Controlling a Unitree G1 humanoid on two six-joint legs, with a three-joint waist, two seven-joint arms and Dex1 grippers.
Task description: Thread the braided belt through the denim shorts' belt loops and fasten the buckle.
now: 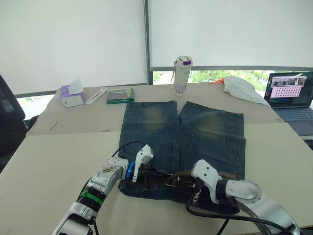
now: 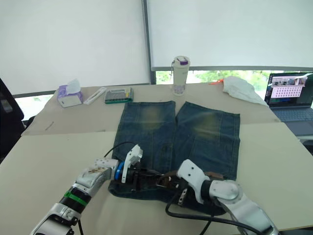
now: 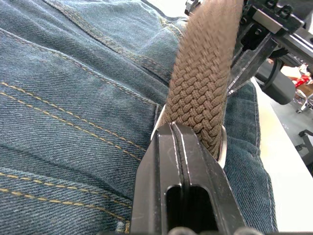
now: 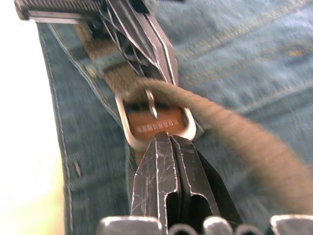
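Observation:
The denim shorts (image 1: pixel 195 127) lie flat on the table with the waistband at the near edge. Along that waistband runs the braided belt (image 3: pixel 203 83), brown and woven. Its silver buckle (image 4: pixel 128 132) rests on the denim, prong across the frame, with the strap passing over it. My left gripper (image 1: pixel 146 176) is shut on the belt right at one end of the buckle. From the opposite side my right gripper (image 1: pixel 182 182) is shut on the buckle's frame, its fingertips (image 4: pixel 161 142) on the metal rim. The belt loops are hidden under the arms.
Beyond the shorts stand a bottle (image 1: pixel 182 76), a green box (image 1: pixel 120 95), a tissue box (image 1: pixel 72 95) and a white cloth (image 1: pixel 239 88). A laptop (image 1: pixel 291 95) sits at the far right. A black cable (image 1: pixel 210 215) loops under my right arm.

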